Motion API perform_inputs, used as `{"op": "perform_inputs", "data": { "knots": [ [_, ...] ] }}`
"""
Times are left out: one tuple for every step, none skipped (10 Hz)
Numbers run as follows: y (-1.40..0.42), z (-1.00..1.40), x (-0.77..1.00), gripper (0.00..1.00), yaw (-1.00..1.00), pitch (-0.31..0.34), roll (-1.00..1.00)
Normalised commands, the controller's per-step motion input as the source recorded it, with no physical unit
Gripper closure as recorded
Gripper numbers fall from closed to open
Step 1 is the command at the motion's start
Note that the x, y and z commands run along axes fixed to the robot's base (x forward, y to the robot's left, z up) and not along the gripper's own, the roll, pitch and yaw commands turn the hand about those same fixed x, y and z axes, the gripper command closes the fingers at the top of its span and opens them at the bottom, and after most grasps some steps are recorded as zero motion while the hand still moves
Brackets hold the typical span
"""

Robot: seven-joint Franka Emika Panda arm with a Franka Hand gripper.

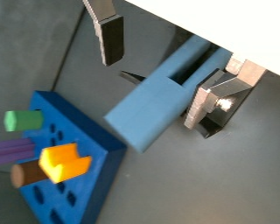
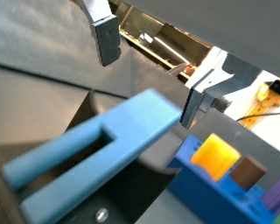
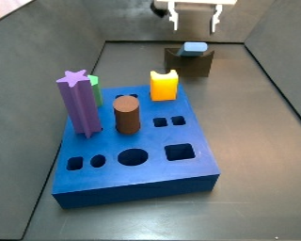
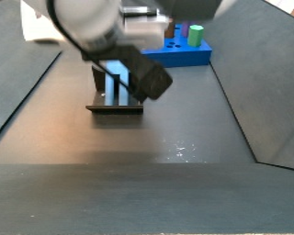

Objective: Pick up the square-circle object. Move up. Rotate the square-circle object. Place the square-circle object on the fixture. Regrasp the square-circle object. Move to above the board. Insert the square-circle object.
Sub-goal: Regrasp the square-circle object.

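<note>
The square-circle object (image 1: 166, 96) rests on the fixture (image 3: 191, 58) at the far end of the floor, well apart from the board (image 3: 134, 160). In both wrist views its long axis runs out from between the fingers (image 1: 108, 35), two joined bars side by side (image 2: 90, 162). The end effector (image 3: 198, 11) hovers directly above it, open, silver plates standing clear of both flanks and gripping nothing. Judgement: before the regrasp, the gripper rises away from the object.
</note>
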Motion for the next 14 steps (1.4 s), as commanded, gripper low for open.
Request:
{"op": "perform_inputs", "data": {
  "knots": [
    [0.01,0.63,-0.03,0.00,-0.02,0.070,0.06],
    [0.00,0.51,-0.03,0.00,-0.02,0.073,0.06],
    [0.00,0.21,-0.03,0.00,-0.03,0.079,0.06],
    [0.00,0.00,-1.00,0.00,-0.08,-0.021,-0.08],
    [0.00,-0.04,-1.00,0.00,-0.09,-0.053,-0.10],
    [0.00,-0.01,-1.00,0.00,-0.09,-0.090,-0.07],
    [0.00,0.00,-1.00,0.00,-0.06,-0.123,-0.04],
    [0.00,0.00,-1.00,0.00,-0.04,-0.137,-0.02],
    [0.00,0.00,-1.00,0.00,0.00,-0.153,0.01],
    [-0.01,0.01,-1.00,0.00,0.01,-0.159,0.02],
    [-0.02,0.01,-0.94,0.00,0.05,-0.168,0.05],
    [-0.02,0.00,-0.85,0.00,0.06,-0.169,0.06],
    [-0.02,0.01,-0.67,0.00,0.08,-0.162,0.07],
    [-1.00,-0.79,-0.48,0.00,-0.88,-0.036,1.00]
  ]
}}
